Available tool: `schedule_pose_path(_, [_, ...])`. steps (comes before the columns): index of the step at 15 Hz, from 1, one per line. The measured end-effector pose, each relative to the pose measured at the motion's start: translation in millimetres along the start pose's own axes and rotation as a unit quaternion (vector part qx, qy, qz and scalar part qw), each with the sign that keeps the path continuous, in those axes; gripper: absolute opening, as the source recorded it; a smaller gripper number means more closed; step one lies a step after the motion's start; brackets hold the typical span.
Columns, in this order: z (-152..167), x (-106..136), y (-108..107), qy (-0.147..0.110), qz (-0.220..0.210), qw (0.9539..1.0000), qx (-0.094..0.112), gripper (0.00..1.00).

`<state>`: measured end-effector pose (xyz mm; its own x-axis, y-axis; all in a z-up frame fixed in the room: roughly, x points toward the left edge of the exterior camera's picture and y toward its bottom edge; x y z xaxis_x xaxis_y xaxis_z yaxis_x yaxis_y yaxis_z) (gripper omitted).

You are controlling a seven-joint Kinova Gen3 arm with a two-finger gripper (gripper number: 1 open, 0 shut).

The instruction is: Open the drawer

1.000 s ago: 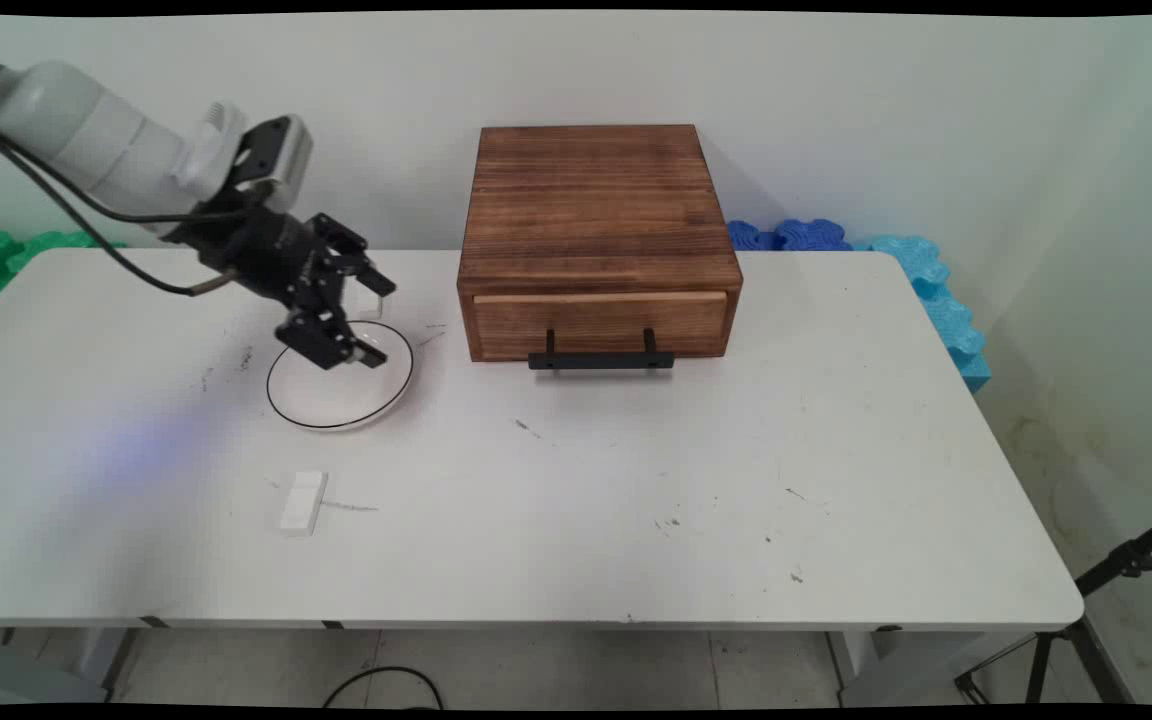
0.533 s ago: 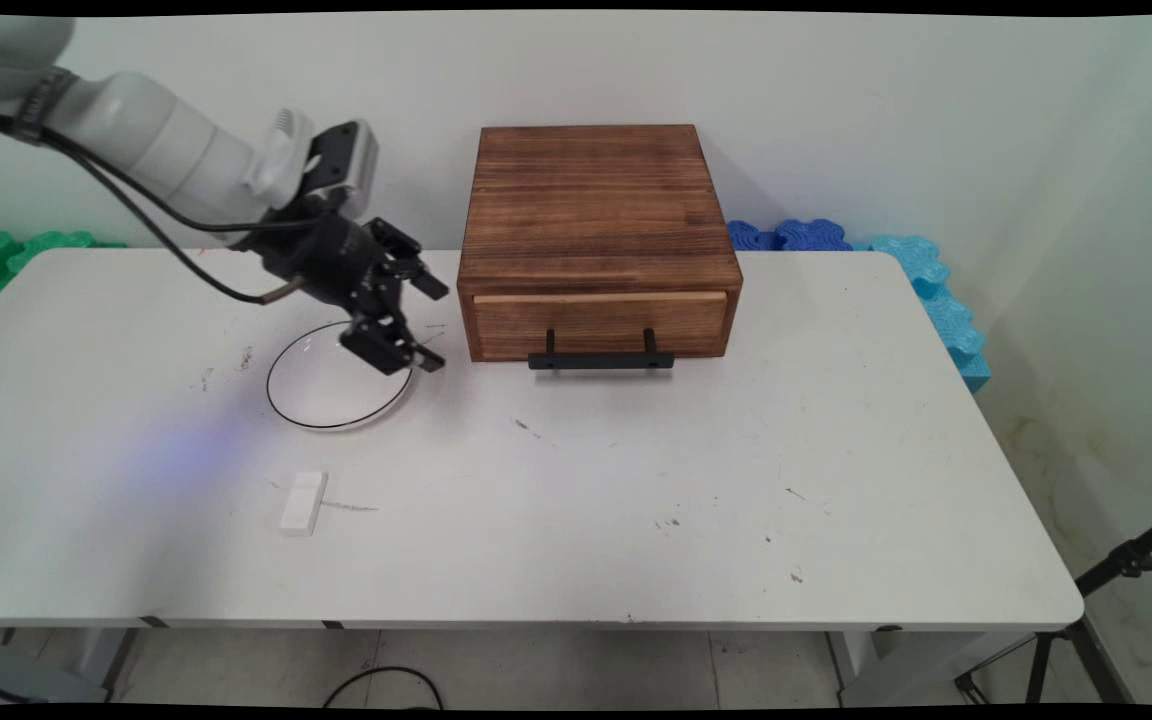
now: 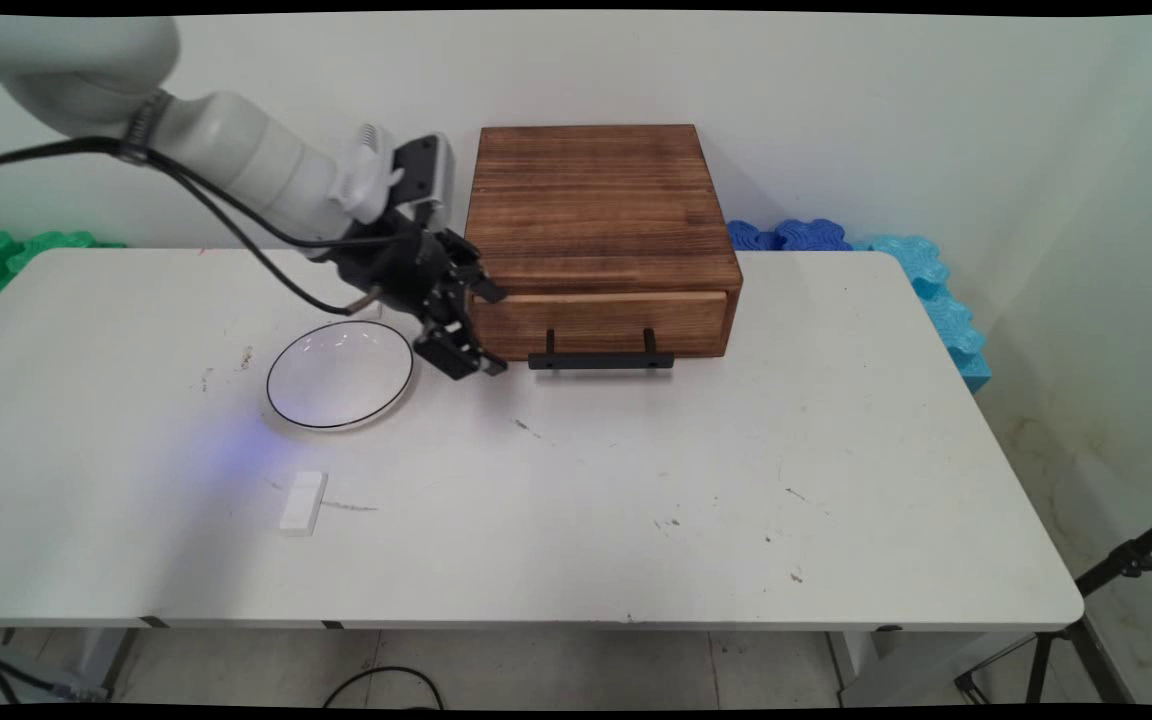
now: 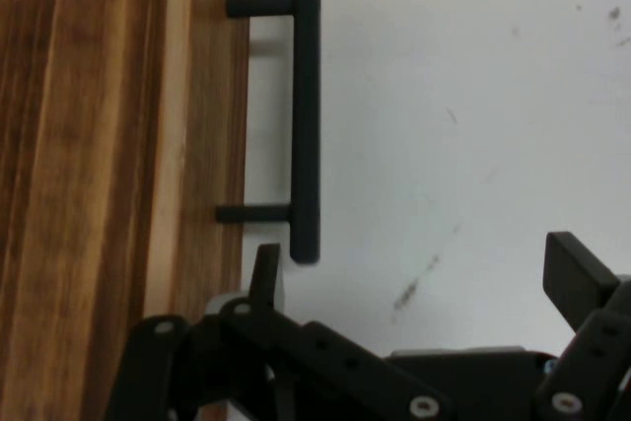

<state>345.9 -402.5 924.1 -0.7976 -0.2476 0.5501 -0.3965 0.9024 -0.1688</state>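
Gripper (image 3: 489, 332) hangs at the drawer box's (image 3: 596, 205) left front corner, fingers spread apart, holding nothing. Handle (image 3: 601, 360) lies just to its right, a black bar running along the drawer front (image 3: 601, 322), parallel to the table's (image 3: 636, 500) near edge. In the hand view the handle (image 4: 307, 110) sits ahead of the fingers (image 4: 268, 278), its near end just off the left finger, not between them. Plate (image 3: 340, 375) sits left of the gripper towards the left edge; white block (image 3: 302, 502) lies near the front edge.

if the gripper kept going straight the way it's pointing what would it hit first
Probably the bare white table just in front of the drawer's black handle; the open gripper aims beside the handle, though depth is unclear.
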Motion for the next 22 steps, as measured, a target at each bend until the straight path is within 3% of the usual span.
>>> schedule_pose_path(8, [55.7, 22.5, -5.6, -0.007, 0.002, 0.9999, 0.011, 1.0])
schedule_pose_path(22, [127.4, 25.6, -9.6, -0.028, 0.002, 0.9995, 0.014, 1.0])
